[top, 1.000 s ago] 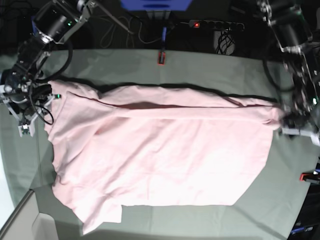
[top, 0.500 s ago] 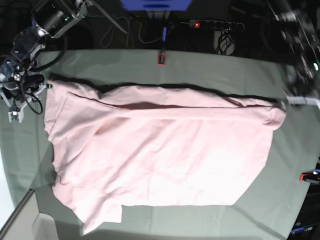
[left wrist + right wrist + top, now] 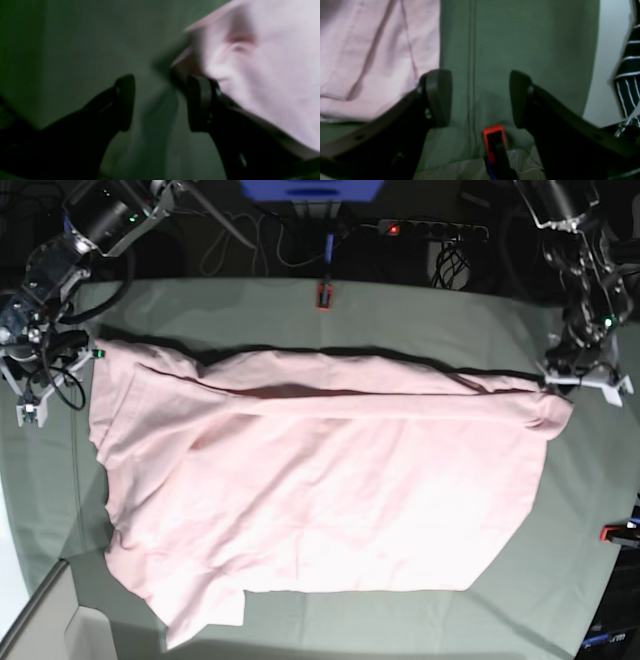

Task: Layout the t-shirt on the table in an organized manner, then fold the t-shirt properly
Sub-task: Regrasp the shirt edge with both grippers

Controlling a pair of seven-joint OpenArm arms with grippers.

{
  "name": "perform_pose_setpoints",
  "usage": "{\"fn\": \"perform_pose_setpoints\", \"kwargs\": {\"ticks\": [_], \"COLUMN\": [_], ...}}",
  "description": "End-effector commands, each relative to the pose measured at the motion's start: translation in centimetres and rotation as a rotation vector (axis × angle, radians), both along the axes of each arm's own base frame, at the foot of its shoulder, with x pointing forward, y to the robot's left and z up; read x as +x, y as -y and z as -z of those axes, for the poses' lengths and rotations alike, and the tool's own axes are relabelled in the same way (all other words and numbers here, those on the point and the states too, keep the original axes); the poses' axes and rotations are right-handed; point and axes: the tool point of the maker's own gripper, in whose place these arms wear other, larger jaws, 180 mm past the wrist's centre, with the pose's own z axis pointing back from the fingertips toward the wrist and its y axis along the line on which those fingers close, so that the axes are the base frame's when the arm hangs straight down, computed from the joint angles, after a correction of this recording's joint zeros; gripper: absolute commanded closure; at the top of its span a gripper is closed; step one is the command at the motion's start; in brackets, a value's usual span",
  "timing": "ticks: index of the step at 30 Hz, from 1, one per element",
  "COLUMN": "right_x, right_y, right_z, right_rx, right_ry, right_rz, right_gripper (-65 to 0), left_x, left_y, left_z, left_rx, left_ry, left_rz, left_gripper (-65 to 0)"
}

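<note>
Grey-green cloth-covered worktop fills the base view, creased, dark clutter of cables and a power strip behind its far edge. Red clamp sits at the far edge middle, another red clamp at the right edge. No containers in view.

The t-shirt, pale pink, plain side up, lies spread across the middle of the worktop, long axis running left to right. Far edge is folded over in a long band with a shadowed crease. One sleeve pokes out at the near left corner; fabric there is rumpled. No print visible.

Left arm is on the base view's right; left pincer hangs just beside the shirt's far right corner. In the left wrist view the left pincer has its jaws apart with bare cloth between them; one finger sits right at the shirt's edge, contact unclear because of blur. Nothing clamped.

Right arm is on the base view's left; right pincer hangs off the shirt's far left corner, apart from it. Right wrist view: right pincer jaws wide apart, holding nothing, over bare worktop, shirt to one side, a red clamp beyond the tips.
</note>
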Motion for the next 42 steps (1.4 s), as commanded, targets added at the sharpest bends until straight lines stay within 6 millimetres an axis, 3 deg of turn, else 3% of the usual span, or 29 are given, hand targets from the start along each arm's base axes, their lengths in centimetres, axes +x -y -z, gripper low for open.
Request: {"fn": "perform_pose_setpoints", "kwargs": {"ticks": [1, 7, 14, 24, 27, 31, 37, 42], "right_x": [0.9, 0.9, 0.9, 0.8, 0.8, -0.4, -2.1, -2.2], "right_y": [0.6, 0.7, 0.6, 0.7, 0.9, 1.5, 1.1, -1.3], "right_z": [-1.2, -1.2, -1.1, -1.2, -1.4, -1.8, -0.6, 0.4], "right_rx": [-0.025, -0.025, -0.022, -0.027, -0.034, -0.055, -0.042, -0.025], "right_ry": [0.043, 0.042, 0.039, 0.04, 0.043, 0.039, -0.005, -0.039], "right_rz": [0.004, 0.004, 0.002, 0.004, 0.007, 0.027, 0.027, -0.048], "right_gripper": [-36.5, -36.5, -36.5, -36.5, -36.5, -36.6, -36.9, -37.8], "left_x": [0.7, 2.7, 4.8, 4.0, 3.4, 3.4, 3.5, 3.3], "left_y": [-0.8, -0.9, -0.4, 0.0, -0.1, -0.1, -0.4, -1.6], "left_z": [-1.1, -2.2, -1.3, 0.3, 0.7, 0.7, 0.1, -1.7], "left_rx": [0.028, 0.031, -0.025, -0.05, -0.049, -0.049, -0.044, 0.0], "left_ry": [0.031, 0.072, 0.072, 0.033, 0.018, 0.018, 0.031, 0.067], "left_rz": [-0.003, -0.003, -0.021, -0.027, -0.027, -0.026, -0.029, -0.033], "left_gripper": [-32.5, -32.5, -32.5, -32.1, -22.5, 0.0, 0.0, 0.0]}}
